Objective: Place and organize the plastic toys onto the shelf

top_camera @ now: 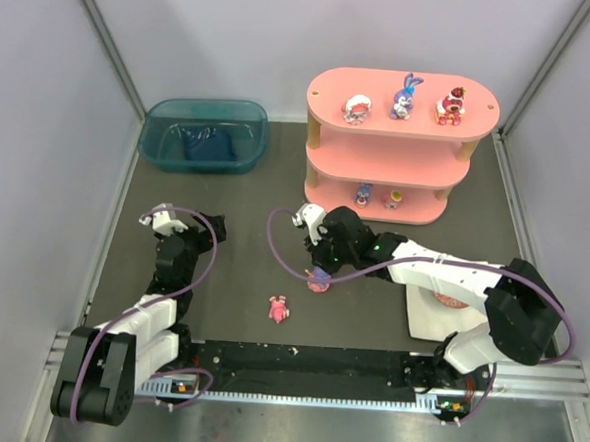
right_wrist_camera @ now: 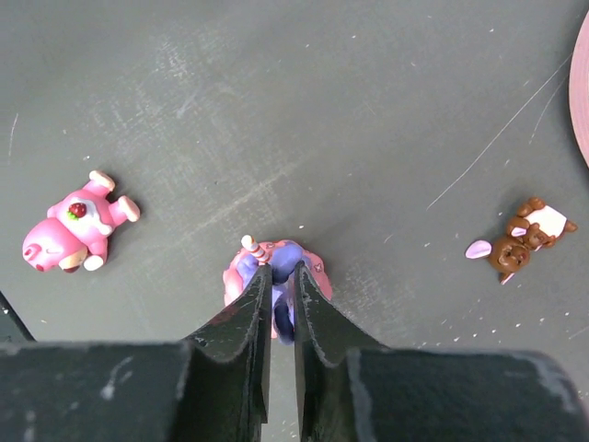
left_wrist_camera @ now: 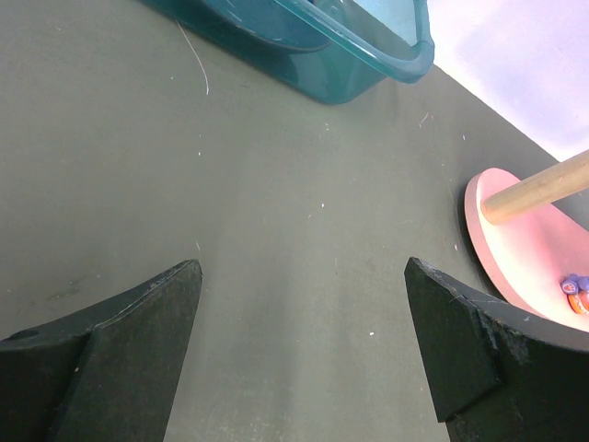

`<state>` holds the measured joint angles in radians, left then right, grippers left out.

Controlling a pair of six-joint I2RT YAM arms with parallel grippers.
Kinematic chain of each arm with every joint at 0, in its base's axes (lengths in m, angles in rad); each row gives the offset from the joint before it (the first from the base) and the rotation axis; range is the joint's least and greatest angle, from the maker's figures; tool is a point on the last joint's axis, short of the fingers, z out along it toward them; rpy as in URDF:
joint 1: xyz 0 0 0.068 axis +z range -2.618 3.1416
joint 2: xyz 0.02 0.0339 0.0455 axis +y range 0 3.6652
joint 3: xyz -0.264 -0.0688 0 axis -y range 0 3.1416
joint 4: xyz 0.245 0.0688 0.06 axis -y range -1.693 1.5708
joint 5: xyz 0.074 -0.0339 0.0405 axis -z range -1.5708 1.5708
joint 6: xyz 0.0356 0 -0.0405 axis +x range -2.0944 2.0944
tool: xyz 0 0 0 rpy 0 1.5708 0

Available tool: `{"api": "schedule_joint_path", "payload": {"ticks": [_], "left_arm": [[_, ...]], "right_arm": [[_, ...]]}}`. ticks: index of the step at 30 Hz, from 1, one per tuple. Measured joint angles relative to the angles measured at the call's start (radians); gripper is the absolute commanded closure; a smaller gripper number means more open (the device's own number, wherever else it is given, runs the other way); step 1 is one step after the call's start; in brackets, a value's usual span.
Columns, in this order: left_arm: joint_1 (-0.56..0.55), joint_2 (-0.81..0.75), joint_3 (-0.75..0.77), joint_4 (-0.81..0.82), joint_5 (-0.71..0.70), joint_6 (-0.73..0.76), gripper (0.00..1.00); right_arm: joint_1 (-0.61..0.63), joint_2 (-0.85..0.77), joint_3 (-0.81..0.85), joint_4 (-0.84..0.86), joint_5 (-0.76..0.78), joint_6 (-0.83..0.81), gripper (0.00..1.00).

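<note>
The pink three-tier shelf [top_camera: 401, 129] stands at the far right. Its top board holds three toys: a pink one [top_camera: 357, 109], the purple-blue bunny [top_camera: 406, 98] and a red one [top_camera: 449, 106]. Two small toys [top_camera: 363, 194] [top_camera: 393, 198] stand on a lower board. My right gripper [top_camera: 318, 272] [right_wrist_camera: 281, 272] is shut on a pink-and-purple toy [right_wrist_camera: 286, 253] at the table surface. A pink figurine [top_camera: 279, 308] [right_wrist_camera: 75, 221] lies on its back nearby. A brown figurine [right_wrist_camera: 520, 241] lies to the other side. My left gripper [top_camera: 200, 230] [left_wrist_camera: 304, 341] is open and empty above bare table.
A teal translucent bin [top_camera: 204, 133] [left_wrist_camera: 368, 55] stands at the far left. A white block [top_camera: 438, 315] with a red-orange item on it sits near the right arm's base. The left wrist view shows the shelf's bottom board [left_wrist_camera: 520, 244] and a wooden post [left_wrist_camera: 538, 187].
</note>
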<state>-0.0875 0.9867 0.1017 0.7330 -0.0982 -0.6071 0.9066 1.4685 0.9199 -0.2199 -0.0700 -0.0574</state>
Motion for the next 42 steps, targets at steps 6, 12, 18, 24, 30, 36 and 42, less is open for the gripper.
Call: {"api": "schedule_joint_path", "payload": {"ticks": [6, 12, 18, 24, 30, 36, 42], "left_arm": [[0.0, 0.0, 0.0, 0.0, 0.0, 0.0, 0.02], [0.0, 0.0, 0.0, 0.0, 0.0, 0.0, 0.03], [0.0, 0.0, 0.0, 0.0, 0.0, 0.0, 0.02], [0.0, 0.0, 0.0, 0.0, 0.0, 0.0, 0.03], [0.0, 0.0, 0.0, 0.0, 0.0, 0.0, 0.03], [0.0, 0.0, 0.0, 0.0, 0.0, 0.0, 0.02], [0.0, 0.0, 0.0, 0.0, 0.0, 0.0, 0.03]], "right_arm": [[0.0, 0.0, 0.004, -0.007, 0.0, 0.035, 1.0], [0.0, -0.013, -0.003, -0.016, 0.024, 0.143, 1.0], [0.0, -0.089, -0.058, -0.058, 0.138, 0.456, 1.0], [0.057, -0.235, -0.193, -0.089, 0.357, 0.941, 1.0], [0.209, -0.315, -0.22, -0.245, 0.562, 1.352, 0.99], [0.263, -0.348, -0.232, -0.284, 0.652, 1.624, 0.45], [0.264, -0.349, -0.234, -0.29, 0.664, 1.682, 0.38]]}}
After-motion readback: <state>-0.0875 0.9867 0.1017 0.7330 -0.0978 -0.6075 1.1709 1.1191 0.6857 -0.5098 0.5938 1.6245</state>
